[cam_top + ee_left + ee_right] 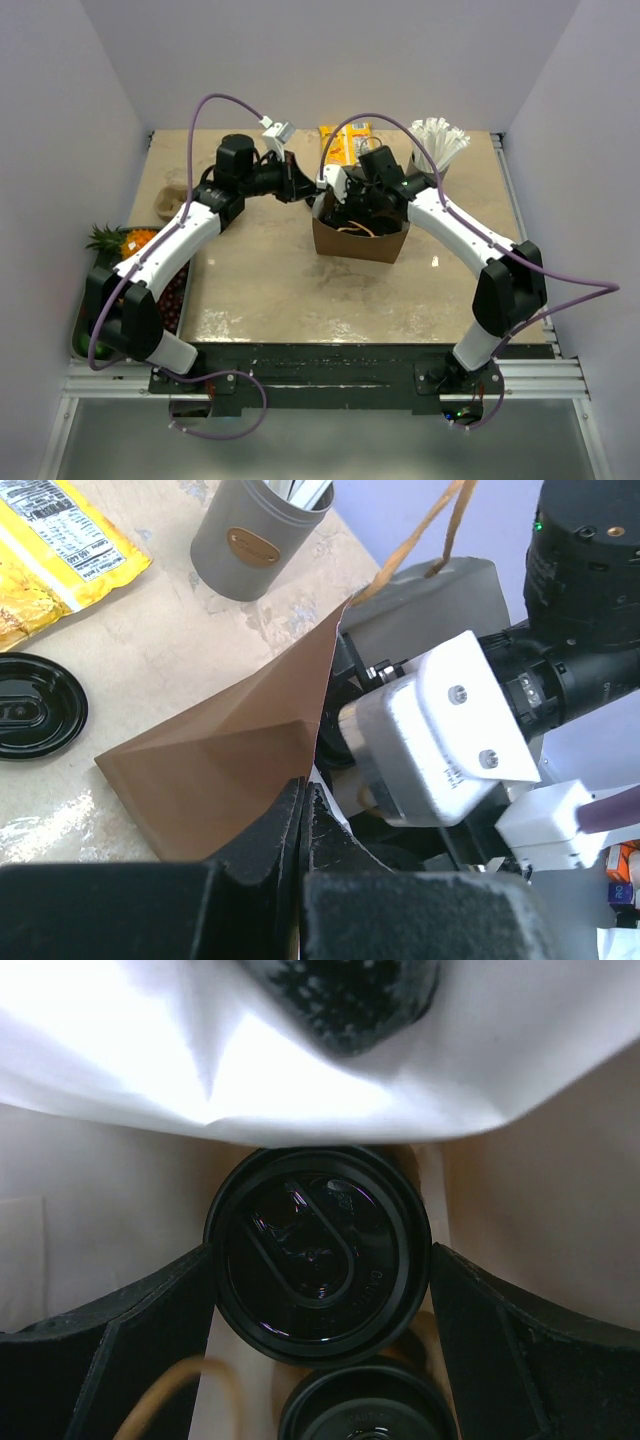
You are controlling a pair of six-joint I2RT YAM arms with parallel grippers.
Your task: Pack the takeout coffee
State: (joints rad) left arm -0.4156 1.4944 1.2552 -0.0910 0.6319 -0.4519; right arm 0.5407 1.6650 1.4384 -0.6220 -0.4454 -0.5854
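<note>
Two cups, both capped in black, are down inside the brown bag at the centre of the top view. The right wrist view looks straight down on them. The near cup fills mid-frame; the second cup shows only its lid at the bottom edge.

The right gripper is inside the bag with its jaws spread wide. One of its fingers lies on each side of the near cup, against its rim, which I read as a hold on that cup. The left gripper is pinched fully closed on the bag's top edge, at the lower middle of its own view, holding the mouth open.

Handling, as judged:
- **Weight:** the paper cup is light if empty, heavier and sloshy if filled. I cannot tell which.
- **Wall:** it is thin and dents under a hard squeeze.
- **Lid:** it is slick plastic and likely only snapped on, so lifting by it risks popping it off.
- **Best hold:** across the paper wall just under the rolled rim, where it is stiffest, with the cup kept upright.
- **Bag:** it is soft and creased and gives the cups little sideways support.
</note>
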